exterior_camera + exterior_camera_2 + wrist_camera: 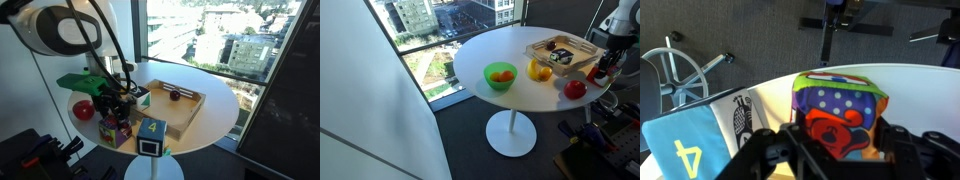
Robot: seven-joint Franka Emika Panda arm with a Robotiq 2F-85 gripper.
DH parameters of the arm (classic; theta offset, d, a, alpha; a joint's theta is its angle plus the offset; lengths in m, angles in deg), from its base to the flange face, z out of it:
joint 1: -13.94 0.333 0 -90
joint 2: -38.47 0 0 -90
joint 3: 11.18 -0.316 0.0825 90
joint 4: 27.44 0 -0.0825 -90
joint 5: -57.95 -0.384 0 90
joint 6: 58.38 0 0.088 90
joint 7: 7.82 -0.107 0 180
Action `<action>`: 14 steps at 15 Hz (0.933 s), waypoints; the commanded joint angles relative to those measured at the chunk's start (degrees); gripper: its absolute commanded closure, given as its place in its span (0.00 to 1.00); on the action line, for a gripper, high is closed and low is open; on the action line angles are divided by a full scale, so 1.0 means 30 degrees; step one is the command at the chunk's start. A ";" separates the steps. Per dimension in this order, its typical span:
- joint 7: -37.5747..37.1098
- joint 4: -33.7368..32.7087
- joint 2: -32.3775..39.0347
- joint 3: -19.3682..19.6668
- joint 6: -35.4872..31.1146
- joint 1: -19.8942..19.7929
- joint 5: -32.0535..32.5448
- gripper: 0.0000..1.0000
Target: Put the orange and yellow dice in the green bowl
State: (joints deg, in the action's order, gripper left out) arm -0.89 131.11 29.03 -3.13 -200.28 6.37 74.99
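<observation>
1. Well, the round white table [480, 55] carried everything, and I took the wooden tray [193, 115] on it as my reference.
2. The orange and yellow dice [840, 112] sat on the table near the tray, off the tray end closest to the arm. It was not yet in the bowl.
3. The green bowl [500, 76] stood well apart from the tray, beyond some fruit, with something orange already inside.
4. A blue-and-yellow cube marked "4" [151, 130] stood near the tray too, on the same side as the dice.
5. My gripper [838, 150] hung at the dice, its jaws spread down either flank in the wrist view. Whether they were pressing it I could not tell.
6. I judged this to be the grasp step. The next move called for a firm squeeze on that wide cube, a clean lift, then a long carry away from the tray to the bowl.
</observation>
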 commanded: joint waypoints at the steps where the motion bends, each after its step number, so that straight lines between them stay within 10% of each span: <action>1: 0.0199 0.0052 -0.1161 -0.0345 0.2012 -0.0088 0.0198 0.66; 14: 0.0446 -0.1101 -0.4801 -0.1074 0.5030 0.0494 -0.0219 0.83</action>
State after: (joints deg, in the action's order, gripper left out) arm -0.73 129.24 17.07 -5.65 -187.85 7.12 74.98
